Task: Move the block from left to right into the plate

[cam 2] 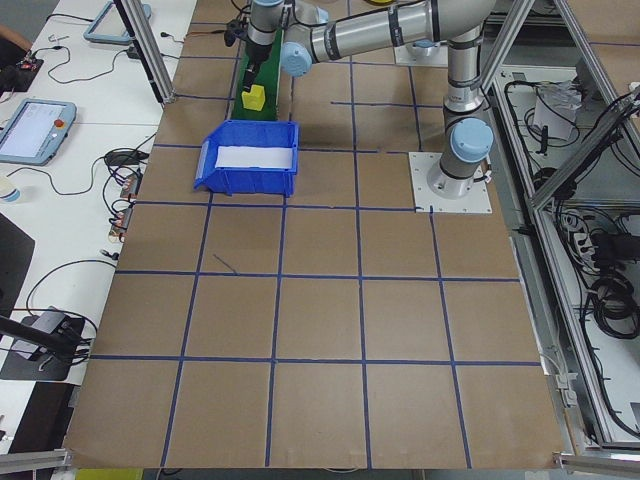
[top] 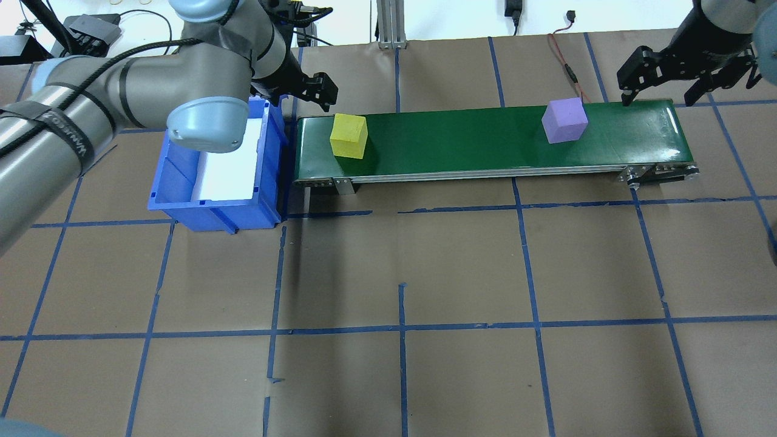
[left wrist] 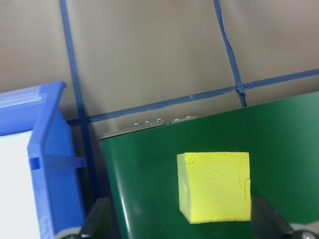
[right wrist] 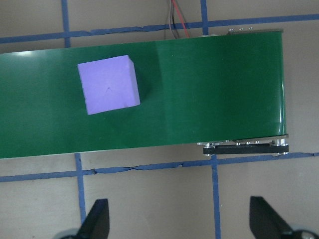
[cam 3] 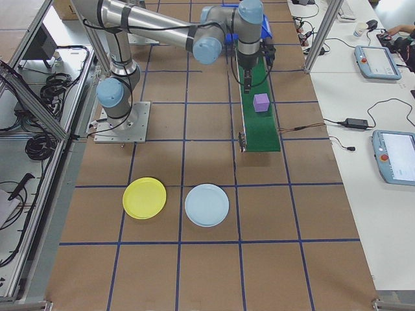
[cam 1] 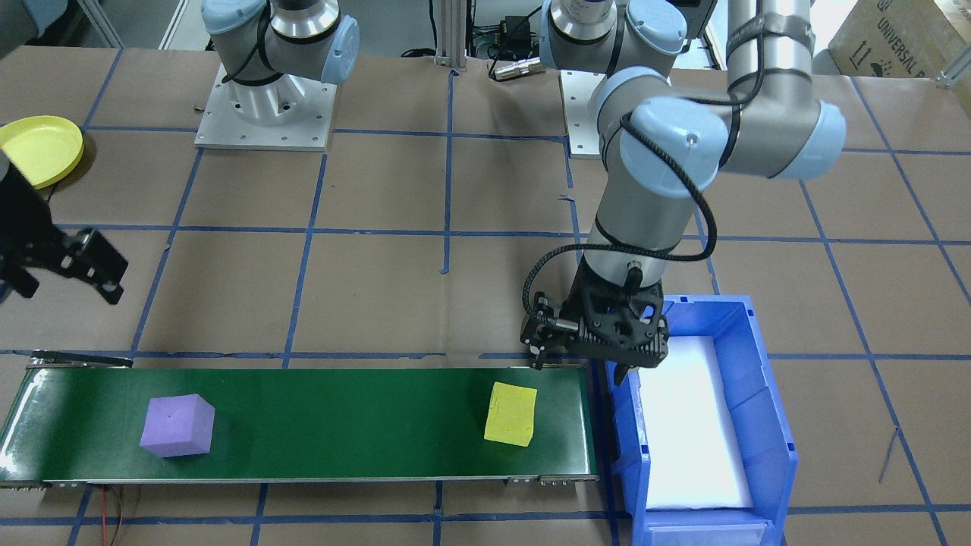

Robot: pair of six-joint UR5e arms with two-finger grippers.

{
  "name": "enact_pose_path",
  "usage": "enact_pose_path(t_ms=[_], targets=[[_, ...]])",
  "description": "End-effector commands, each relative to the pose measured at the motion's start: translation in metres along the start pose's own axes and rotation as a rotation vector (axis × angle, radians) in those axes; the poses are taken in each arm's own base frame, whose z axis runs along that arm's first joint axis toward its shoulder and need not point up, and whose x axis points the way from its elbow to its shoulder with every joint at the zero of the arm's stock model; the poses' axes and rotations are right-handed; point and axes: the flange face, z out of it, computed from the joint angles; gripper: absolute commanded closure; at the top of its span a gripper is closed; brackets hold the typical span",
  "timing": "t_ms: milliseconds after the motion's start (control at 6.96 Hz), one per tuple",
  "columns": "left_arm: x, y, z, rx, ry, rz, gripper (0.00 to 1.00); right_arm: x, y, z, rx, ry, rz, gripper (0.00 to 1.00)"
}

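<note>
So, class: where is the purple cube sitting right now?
In the overhead view the purple cube sits on the green conveyor belt, near its right end, close to the open right pincer.

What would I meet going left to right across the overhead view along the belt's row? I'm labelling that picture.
blue bin → left gripper → yellow cube → purple cube → right gripper

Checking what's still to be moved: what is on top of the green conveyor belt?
Two cubes rest on the green conveyor belt: a yellow cube near the blue bin and a purple cube toward the other end. Nothing covers them.
</note>
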Motion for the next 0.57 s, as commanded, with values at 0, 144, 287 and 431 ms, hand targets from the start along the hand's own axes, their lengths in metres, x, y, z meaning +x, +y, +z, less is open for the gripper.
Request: enact_pose_path(t_ms=[0,144,287,431], targets=[[-0.001,0.050,-0.084,-0.149,-0.048,-0.010,0.00,0.045,-0.048,0.073,-0.051,-0.075,-0.055,0.00],[-0.003,0.074,-0.114,-0.230,-0.043,-0.020,0.00,0.078,-0.061,0.090,-0.058,-0.092,-0.036,0.00],[-0.011,0.094,-0.124,-0.330,-0.040,-0.038,0.00,0.081,-0.072,0.101,-0.008,-0.193,-0.073,0.00],[-0.016,0.102,-0.131,-0.361,-0.030,-0.052,0.00,0.078,-0.070,0.114,-0.010,-0.235,-0.068,0.00]])
